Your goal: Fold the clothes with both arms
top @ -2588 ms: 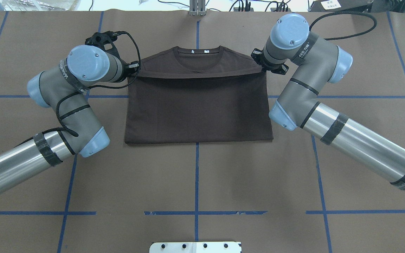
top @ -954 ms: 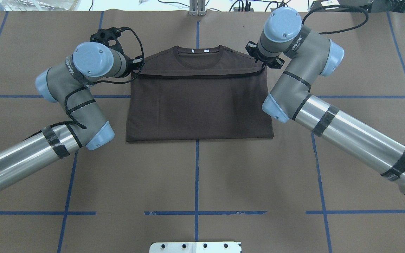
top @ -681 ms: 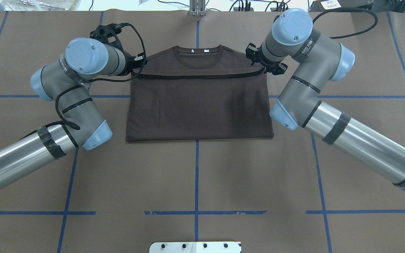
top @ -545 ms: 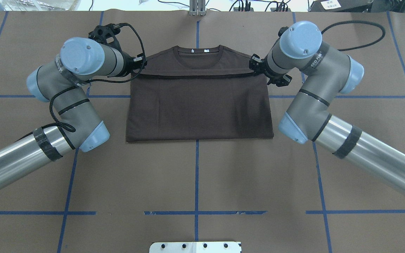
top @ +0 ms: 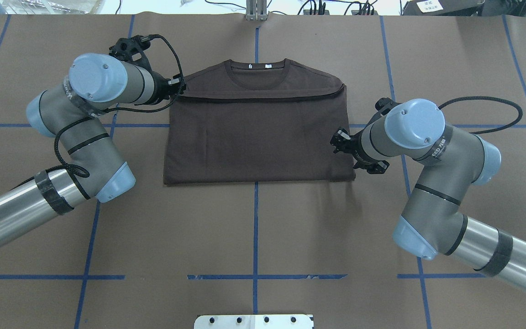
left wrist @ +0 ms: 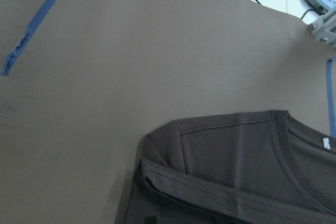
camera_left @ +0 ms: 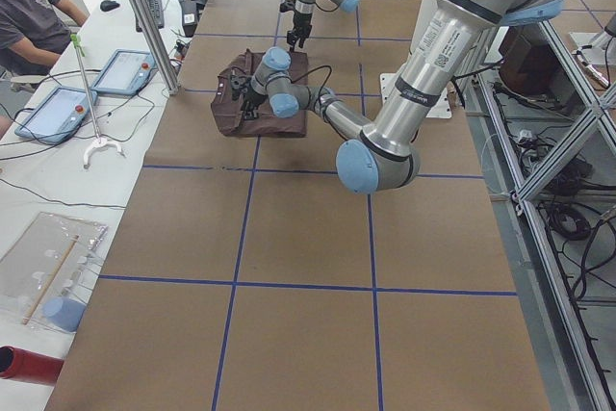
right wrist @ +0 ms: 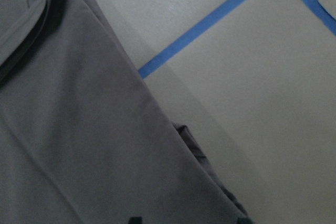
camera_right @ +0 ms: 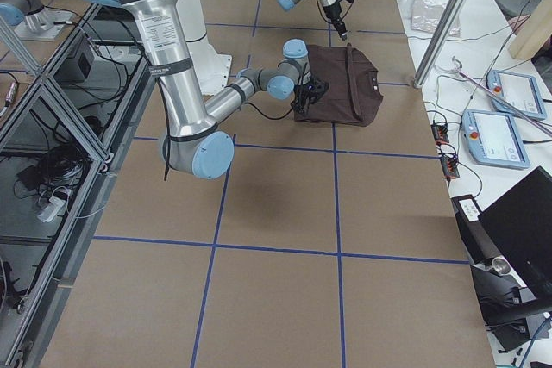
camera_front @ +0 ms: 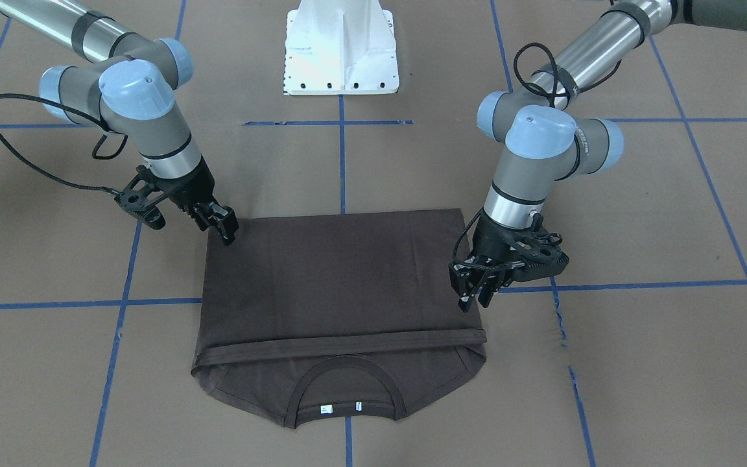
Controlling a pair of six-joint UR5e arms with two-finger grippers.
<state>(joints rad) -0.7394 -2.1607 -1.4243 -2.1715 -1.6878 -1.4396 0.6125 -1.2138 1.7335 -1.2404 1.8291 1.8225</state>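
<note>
The dark brown T-shirt [top: 258, 137] lies flat on the table, its lower half folded up so the hem [top: 263, 97] runs just below the collar [top: 257, 68]. My left gripper [top: 178, 85] hovers at the hem's left corner; in the front view this left gripper [camera_front: 474, 303] hangs slightly above the cloth, fingers apart and holding nothing. My right gripper [top: 338, 140] is at the shirt's right edge, open and empty, and the same right gripper [camera_front: 227, 233] shows close to the fold corner. The left wrist view shows the shirt's shoulder and hem corner [left wrist: 152, 174] lying free.
Brown paper with blue tape lines [top: 255, 228] covers the table. The white base plate [top: 254, 321] sits at the near edge. A person [camera_left: 29, 7], tablets [camera_left: 58, 108] and a metal post [camera_left: 144, 16] stand beyond the far edge.
The right gripper let go of the hem's right corner and swung back toward the robot along the shirt's right edge. The left gripper barely moved. The hem now lies flat.
</note>
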